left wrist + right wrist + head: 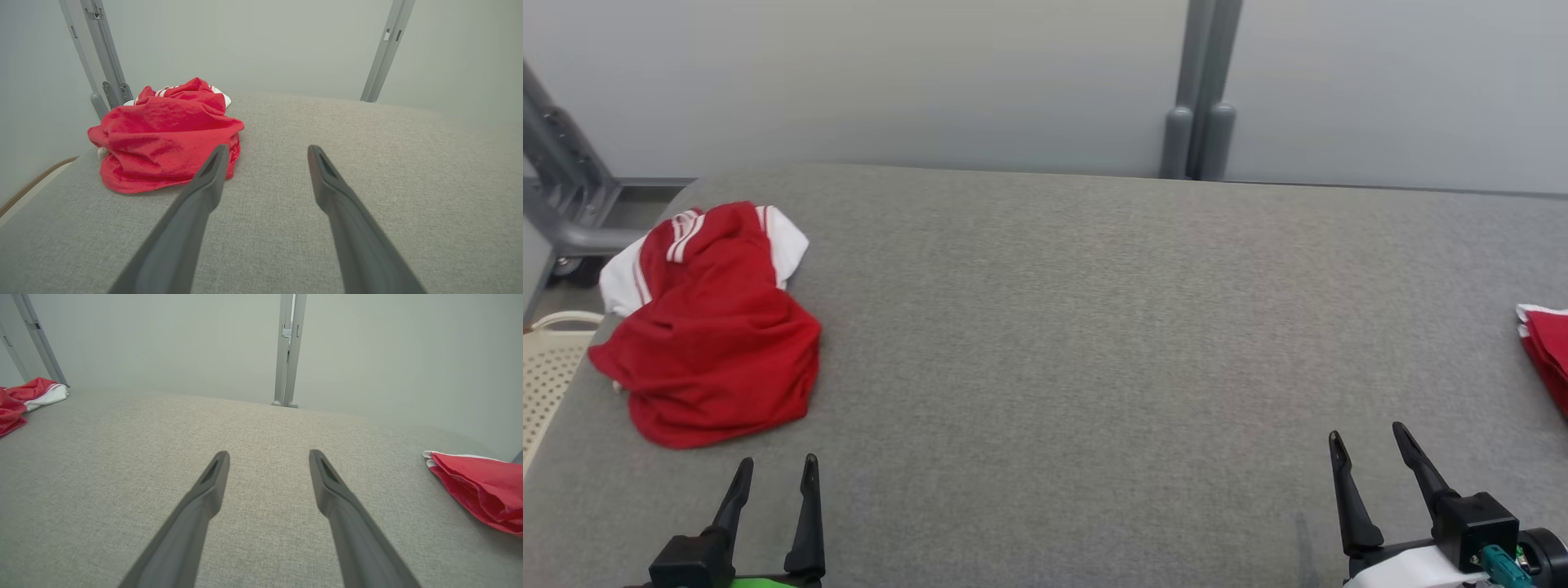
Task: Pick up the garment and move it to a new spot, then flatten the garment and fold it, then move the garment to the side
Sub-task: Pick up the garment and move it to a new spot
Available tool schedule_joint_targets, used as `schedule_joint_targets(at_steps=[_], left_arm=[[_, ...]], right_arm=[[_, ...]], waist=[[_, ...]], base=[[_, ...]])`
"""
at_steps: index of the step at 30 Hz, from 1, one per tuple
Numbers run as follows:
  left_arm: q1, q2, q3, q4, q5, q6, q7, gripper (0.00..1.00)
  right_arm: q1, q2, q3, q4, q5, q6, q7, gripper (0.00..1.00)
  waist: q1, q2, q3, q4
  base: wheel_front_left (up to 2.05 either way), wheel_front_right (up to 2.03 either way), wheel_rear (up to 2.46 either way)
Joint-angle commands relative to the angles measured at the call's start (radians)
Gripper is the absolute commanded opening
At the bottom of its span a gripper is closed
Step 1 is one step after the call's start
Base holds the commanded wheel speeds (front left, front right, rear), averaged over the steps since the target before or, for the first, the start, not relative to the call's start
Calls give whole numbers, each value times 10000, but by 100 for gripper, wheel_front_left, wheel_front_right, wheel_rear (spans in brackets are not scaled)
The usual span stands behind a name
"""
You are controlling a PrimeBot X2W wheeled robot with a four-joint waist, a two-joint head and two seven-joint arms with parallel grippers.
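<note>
A crumpled red garment (711,327) with white sleeves and stripes lies in a heap at the left of the grey table (1094,327). In the left wrist view the garment (163,134) sits ahead and to the left of my fingers. My left gripper (776,467) stands open just below the heap, near the table's front edge, apart from the cloth. My right gripper (1368,437) stands open at the lower right, over bare table. In the right wrist view the garment (24,400) shows at the far left edge.
A second red and white piece of cloth (1547,347) lies folded at the table's right edge, also seen as folded cloth (478,486) in the right wrist view. A pale perforated basket (547,367) stands off the table's left side. Grey frame posts (1201,90) rise behind the table.
</note>
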Motion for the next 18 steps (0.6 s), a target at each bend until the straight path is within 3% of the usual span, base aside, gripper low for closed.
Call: schedule_joint_targets(at_steps=[1,6,9,10,18], left_arm=[[69,-26,-77,-10,71,-17,-1,100],[364,36,-35,-67,55,-20,-1,100],[435,48,30,-97,10,-21,-1,100],[706,-74,415,-384,-93,29,-1,100],[315,-225,284,-324,-62,0,2,100]], right_arm=[[-12,-11,42,-38,68,-14,-46,100],[-278,-1,438,11,109,-14,-46,100],[-349,2,570,57,149,-14,-45,100],[-687,-8,1050,207,184,-14,-42,100],[-586,-14,912,132,195,-14,-42,100]], waist=[[1,77,-192,1415],[1,77,-341,2814],[1,77,-411,3261],[1,77,-309,3574],[1,77,-147,3605]], base=[[0,0,0],[0,0,0],[0,0,0],[0,0,0],[0,0,0]])
